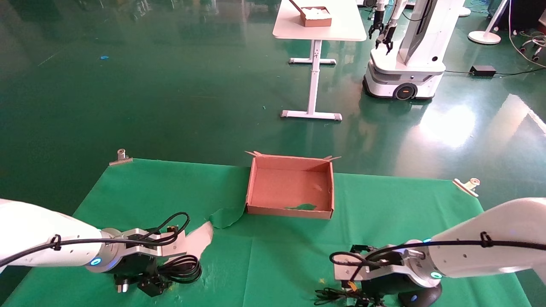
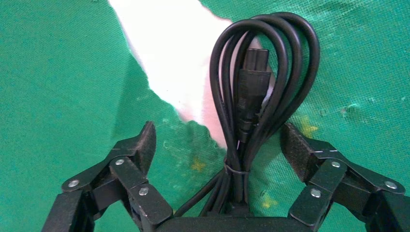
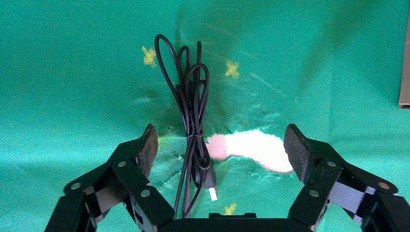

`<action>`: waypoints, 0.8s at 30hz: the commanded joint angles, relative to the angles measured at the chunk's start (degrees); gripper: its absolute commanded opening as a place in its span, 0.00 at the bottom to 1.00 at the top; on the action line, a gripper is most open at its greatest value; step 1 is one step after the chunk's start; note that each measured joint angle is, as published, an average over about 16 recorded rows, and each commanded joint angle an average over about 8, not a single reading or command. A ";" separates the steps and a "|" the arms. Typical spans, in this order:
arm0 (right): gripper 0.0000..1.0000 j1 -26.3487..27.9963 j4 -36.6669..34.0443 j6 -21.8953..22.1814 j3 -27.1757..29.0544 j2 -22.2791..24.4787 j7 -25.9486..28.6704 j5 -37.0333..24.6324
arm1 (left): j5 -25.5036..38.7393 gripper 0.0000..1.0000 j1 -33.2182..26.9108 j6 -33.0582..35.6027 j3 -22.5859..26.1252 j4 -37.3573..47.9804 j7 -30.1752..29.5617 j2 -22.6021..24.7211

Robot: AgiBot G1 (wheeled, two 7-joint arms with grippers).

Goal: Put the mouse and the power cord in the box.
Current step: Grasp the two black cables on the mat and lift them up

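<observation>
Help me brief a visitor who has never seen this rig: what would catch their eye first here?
Probably the empty reddish-brown box at the far middle of the green cloth. Then the two arms low in front: the left gripper open around the coiled power cord, the right gripper open around the mouse's thin bundled cable.

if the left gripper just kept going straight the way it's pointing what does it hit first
Most likely the power cord: its coil lies directly between the open fingers of the left gripper, on the green cloth. Depth is unclear.
</observation>
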 commanded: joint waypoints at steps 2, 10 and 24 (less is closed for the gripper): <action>0.00 -0.02 0.28 -0.12 0.08 0.12 0.04 0.14 | -0.04 0.00 0.00 0.02 -0.01 -0.01 0.00 0.00; 0.00 -0.04 0.71 -0.24 0.19 0.29 0.12 0.34 | -0.15 0.00 0.03 0.04 -0.03 -0.05 0.00 -0.02; 0.00 -0.09 1.02 -0.36 0.25 0.40 0.17 0.48 | -0.10 0.00 0.04 0.04 -0.05 -0.11 0.00 -0.05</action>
